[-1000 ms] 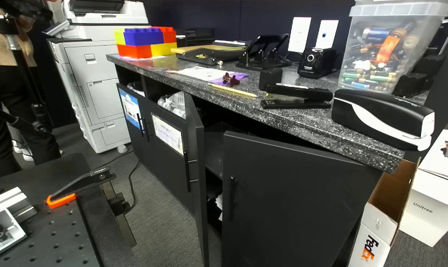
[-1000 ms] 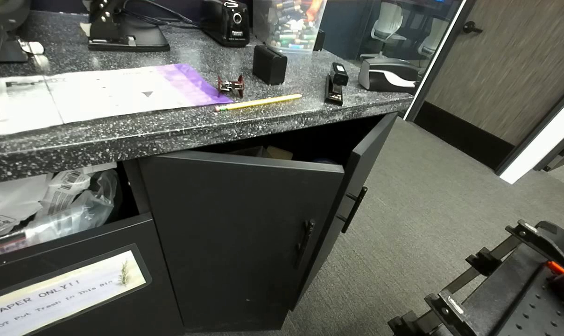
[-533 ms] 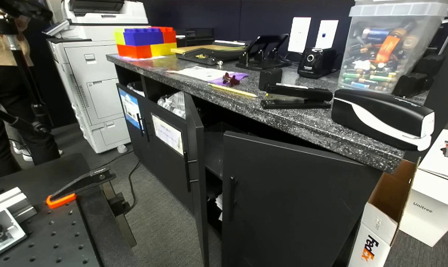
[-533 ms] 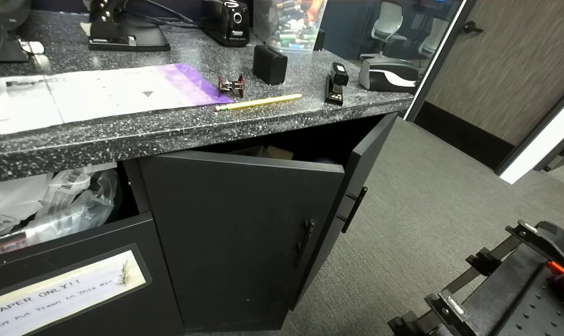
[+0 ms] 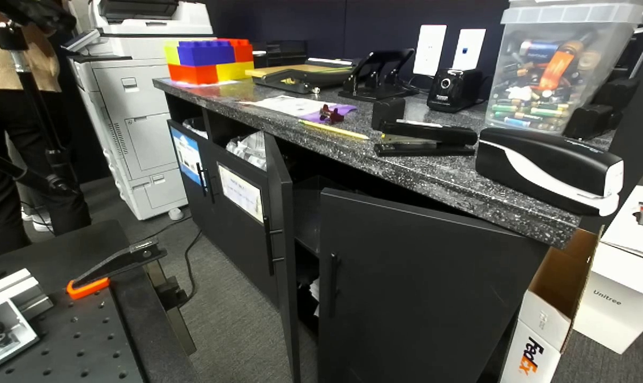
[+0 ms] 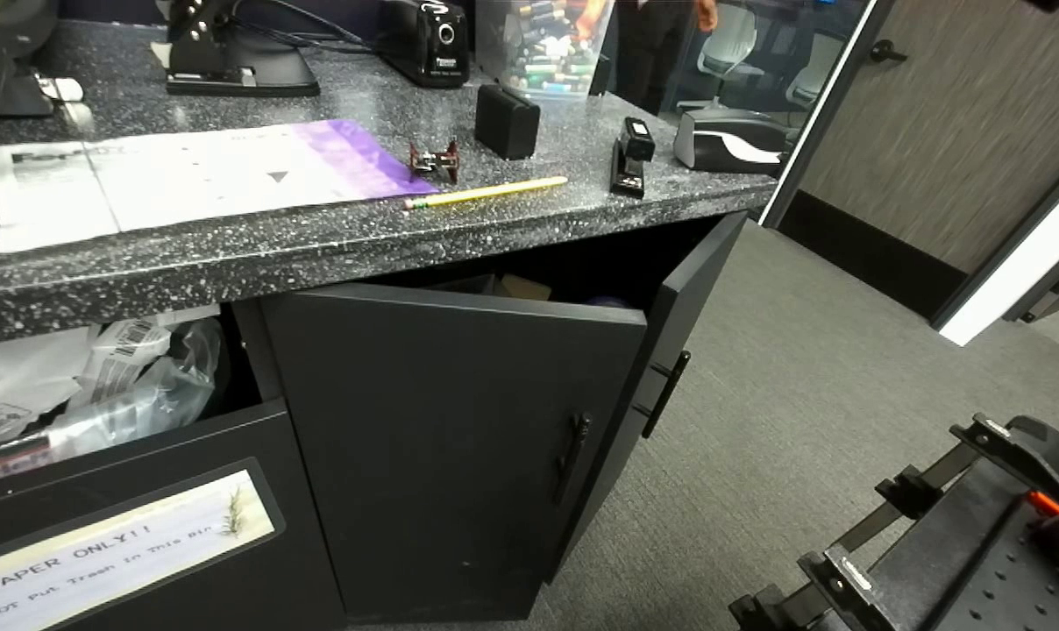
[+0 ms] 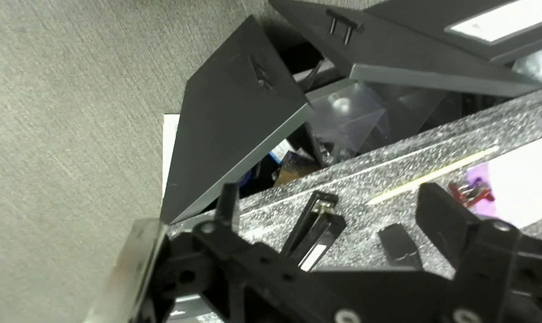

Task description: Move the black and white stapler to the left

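The black and white stapler [image 5: 540, 157] is large, black with a white curved stripe and white front end. It rests at the counter's end, close to the edge, and also shows in an exterior view [image 6: 731, 145]. The slimmer all-black stapler [image 5: 428, 139] lies beside it, and in the wrist view [image 7: 313, 229]. My gripper [image 7: 328, 195] is open and empty over the counter, its fingers wide apart around the view of the all-black stapler. A dark piece with a white edge [image 7: 190, 307] shows through its linkage; I cannot tell whether it is the large stapler. Neither exterior view clearly shows the gripper.
A yellow pencil [image 6: 486, 193], a red clip [image 6: 433, 161], a black block [image 6: 507, 121] and paper [image 6: 196, 180] lie on the speckled counter [image 6: 337, 226]. A clear bin of batteries [image 5: 518, 64] stands behind. Two cabinet doors [image 5: 428, 287] hang open below the front edge.
Both staplers have stayed in place. In an exterior view a dark shape has come into the top right corner, and a person now shows behind the bin. The person by the printer has shifted slightly.
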Controlling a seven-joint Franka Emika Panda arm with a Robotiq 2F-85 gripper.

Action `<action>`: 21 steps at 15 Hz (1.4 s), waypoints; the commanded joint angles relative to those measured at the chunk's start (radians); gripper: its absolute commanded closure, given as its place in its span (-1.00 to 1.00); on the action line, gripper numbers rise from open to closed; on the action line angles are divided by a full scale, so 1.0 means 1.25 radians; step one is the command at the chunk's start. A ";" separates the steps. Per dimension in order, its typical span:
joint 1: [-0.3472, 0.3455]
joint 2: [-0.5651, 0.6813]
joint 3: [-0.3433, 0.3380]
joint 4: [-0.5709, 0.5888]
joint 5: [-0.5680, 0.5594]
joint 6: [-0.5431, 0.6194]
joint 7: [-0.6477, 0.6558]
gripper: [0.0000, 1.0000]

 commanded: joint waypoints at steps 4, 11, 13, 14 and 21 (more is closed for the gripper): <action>-0.049 0.239 -0.062 0.190 -0.091 0.141 0.150 -1.00; -0.007 0.424 -0.166 0.335 -0.173 0.164 0.454 -1.00; 0.012 0.474 -0.188 0.375 -0.160 0.162 0.520 -1.00; 0.022 0.495 -0.197 0.393 -0.157 0.163 0.547 -1.00; 0.051 0.654 -0.246 0.555 -0.141 0.170 0.652 -1.00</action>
